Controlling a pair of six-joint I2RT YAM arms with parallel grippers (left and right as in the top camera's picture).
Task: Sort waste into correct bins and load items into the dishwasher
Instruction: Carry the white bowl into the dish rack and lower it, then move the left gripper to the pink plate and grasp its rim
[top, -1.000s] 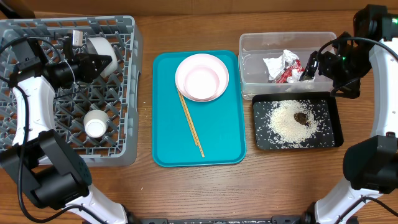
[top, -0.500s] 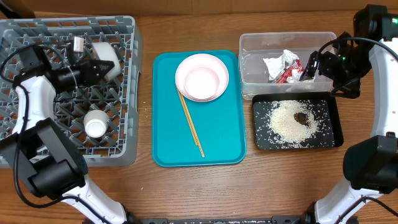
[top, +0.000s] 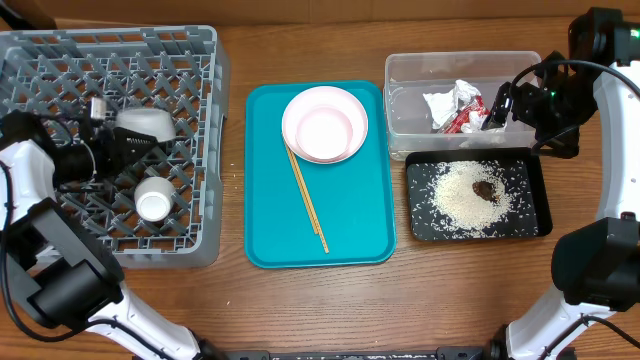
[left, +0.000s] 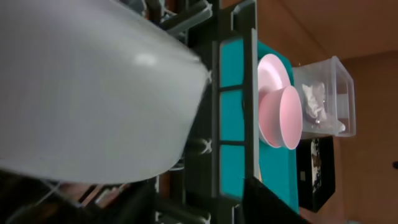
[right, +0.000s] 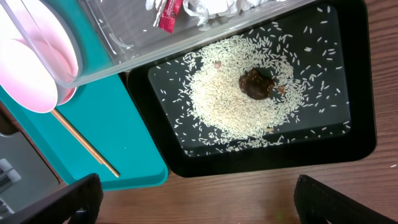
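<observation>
A white bowl (top: 145, 122) lies on its side in the grey dishwasher rack (top: 200, 45), and it fills the upper left of the left wrist view (left: 81, 93). My left gripper (top: 115, 148) sits just beside it, jaws apart, with only rack bars between them (left: 199, 208). A small white cup (top: 153, 201) stands in the rack. A pink bowl on a pink plate and chopsticks (top: 306, 195) rest on the teal tray (top: 270, 230). My right gripper (top: 500, 105) hangs open and empty over the bins (right: 205, 205).
The clear tub (top: 400, 75) holds a red-and-white wrapper (top: 462, 118) and crumpled paper (top: 445, 100). The black tray (top: 540, 190) holds rice (top: 470, 195) and a brown lump (top: 482, 187). Bare wood runs along the table's front.
My left gripper carried the bowl left and toward the front of the rack, then its jaws parted. The right arm has not moved.
</observation>
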